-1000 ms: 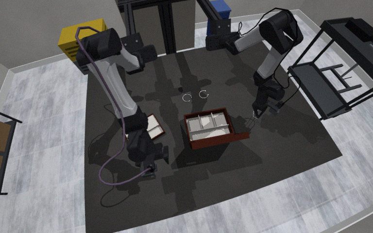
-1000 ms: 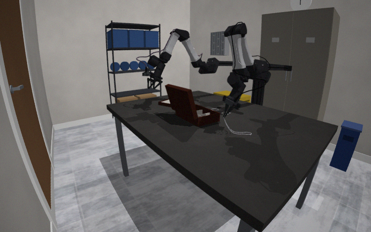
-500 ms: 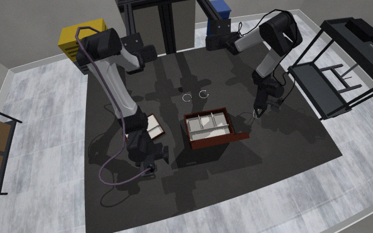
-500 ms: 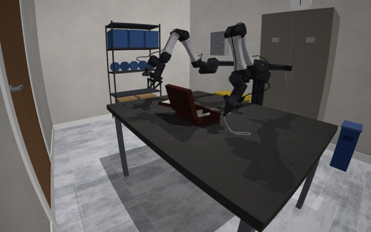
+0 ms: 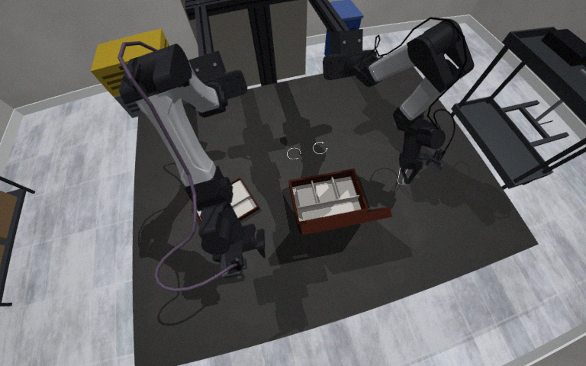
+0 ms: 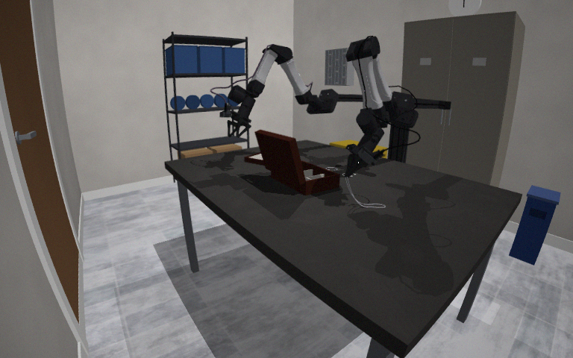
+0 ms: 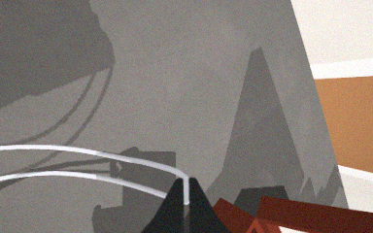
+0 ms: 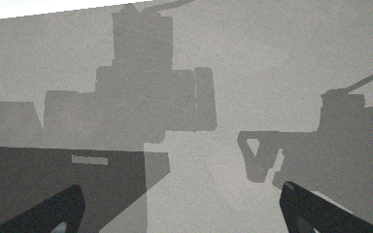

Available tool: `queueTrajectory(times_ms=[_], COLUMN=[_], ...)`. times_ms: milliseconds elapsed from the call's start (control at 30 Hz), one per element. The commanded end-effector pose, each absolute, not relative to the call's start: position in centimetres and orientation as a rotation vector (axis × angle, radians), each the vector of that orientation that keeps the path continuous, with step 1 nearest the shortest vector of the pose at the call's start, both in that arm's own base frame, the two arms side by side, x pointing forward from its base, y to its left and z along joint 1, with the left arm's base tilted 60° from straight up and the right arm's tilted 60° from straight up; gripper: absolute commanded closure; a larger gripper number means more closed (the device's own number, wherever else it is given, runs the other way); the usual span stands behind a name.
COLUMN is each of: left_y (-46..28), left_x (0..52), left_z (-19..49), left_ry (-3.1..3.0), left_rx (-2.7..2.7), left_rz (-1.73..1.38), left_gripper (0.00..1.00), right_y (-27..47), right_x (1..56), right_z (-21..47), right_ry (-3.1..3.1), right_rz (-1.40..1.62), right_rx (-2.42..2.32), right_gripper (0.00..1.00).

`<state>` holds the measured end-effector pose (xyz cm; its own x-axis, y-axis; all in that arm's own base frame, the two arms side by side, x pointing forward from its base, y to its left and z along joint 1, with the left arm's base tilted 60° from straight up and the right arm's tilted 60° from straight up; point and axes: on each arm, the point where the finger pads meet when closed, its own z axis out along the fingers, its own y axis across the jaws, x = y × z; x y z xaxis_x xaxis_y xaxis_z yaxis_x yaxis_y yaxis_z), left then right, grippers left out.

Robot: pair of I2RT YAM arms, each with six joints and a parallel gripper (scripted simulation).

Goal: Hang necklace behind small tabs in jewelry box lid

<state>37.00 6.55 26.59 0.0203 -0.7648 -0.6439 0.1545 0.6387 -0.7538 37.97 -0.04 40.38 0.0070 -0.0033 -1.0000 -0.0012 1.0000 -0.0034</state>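
Clearly, necklace (image 5: 398, 175) (image 6: 351, 192) (image 7: 97, 152) in left hand (image 5: 407, 179) (image 6: 347, 174) (image 7: 186, 187), lower loop (image 6: 384, 206) in exterior.

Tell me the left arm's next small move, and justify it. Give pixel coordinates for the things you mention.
Probably lift the left gripper (image 5: 407, 181) (image 6: 347, 174) (image 7: 186, 187) straight up. It is shut on the necklace (image 5: 398, 177) (image 6: 354, 197) (image 7: 58, 147), whose lower end seems to trail on the table (image 6: 295, 227), beside the open box (image 5: 293, 203) (image 6: 326, 184) (image 7: 316, 208), well below the lid's top edge.

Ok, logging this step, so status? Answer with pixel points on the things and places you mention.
Left gripper (image 5: 404, 181) (image 6: 347, 174) (image 7: 186, 186) shut on necklace (image 6: 357, 199) (image 7: 73, 149); right gripper (image 6: 239, 134) (image 8: 182, 194) open, away; box (image 5: 333, 223) (image 6: 285, 160) standing, lid up.
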Motion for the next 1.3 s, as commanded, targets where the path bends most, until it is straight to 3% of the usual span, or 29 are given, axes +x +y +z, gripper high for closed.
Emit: queueTrajectory(times_ms=[0, 1267], left_y=[6.8, 7.0], left_x=[36.7, 31.9], left_z=[27.2, 28.6], left_ry=[1.318, 1.03], left_rx=[-0.578, -0.739], left_rz=[-0.838, -1.262], left_gripper=[0.97, 0.97], right_y=[0.1, 0.1], right_x=[36.0, 36.0], right_z=[43.7, 43.7], right_ry=[1.487, 1.487], right_rz=[0.003, 0.003], right_rx=[0.001, 0.001], right_gripper=[0.0, 0.0])
